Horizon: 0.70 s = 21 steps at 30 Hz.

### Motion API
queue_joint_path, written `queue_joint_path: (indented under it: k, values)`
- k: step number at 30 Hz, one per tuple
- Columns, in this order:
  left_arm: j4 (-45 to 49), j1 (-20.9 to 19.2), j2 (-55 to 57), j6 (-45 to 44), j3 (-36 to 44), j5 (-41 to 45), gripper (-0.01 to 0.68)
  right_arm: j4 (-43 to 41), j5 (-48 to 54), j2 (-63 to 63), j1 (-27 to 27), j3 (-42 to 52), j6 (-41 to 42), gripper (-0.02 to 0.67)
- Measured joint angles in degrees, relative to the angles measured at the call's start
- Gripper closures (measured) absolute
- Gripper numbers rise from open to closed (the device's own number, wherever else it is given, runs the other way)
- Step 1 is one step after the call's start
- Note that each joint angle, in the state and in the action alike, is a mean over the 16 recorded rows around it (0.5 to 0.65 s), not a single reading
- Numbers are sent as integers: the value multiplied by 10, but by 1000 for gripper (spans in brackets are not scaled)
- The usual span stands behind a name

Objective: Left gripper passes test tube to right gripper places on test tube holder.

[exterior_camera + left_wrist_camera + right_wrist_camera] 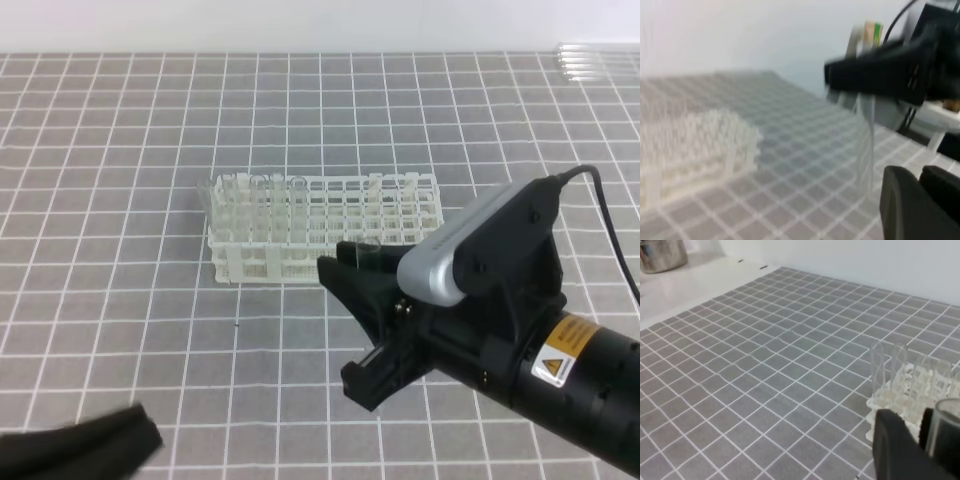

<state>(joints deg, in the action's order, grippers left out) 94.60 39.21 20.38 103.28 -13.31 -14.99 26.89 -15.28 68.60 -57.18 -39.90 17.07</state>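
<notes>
The white test tube holder [325, 225] stands mid-table, with several clear tubes upright in its left end. My right gripper [352, 268] hovers just in front of its right half and is shut on the test tube [366, 254], which is held upright. In the left wrist view the test tube [866, 145] hangs down from the right gripper [842, 75], faint and blurred. In the right wrist view the test tube [947, 432] sits beside a black finger [895, 450], with the holder [905, 390] beyond. Only a black edge of my left gripper [90, 445] shows at the bottom left, well away from the tube.
A grey mat with a white grid [120, 150] covers the table. Spare glass tubes [595, 60] lie at the far right corner. A steel pot [662, 252] stands off the mat on a white surface. A white wall runs along the back.
</notes>
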Motion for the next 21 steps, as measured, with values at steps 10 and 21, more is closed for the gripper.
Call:
queue_joint_path:
  k: [10,21]
  values:
    - [66,0,-28,89,100,44,646,0,11,0,0,0,0,564]
    - [65,0,-28,86,137,101,673,0,10,-1,0,0,0,564]
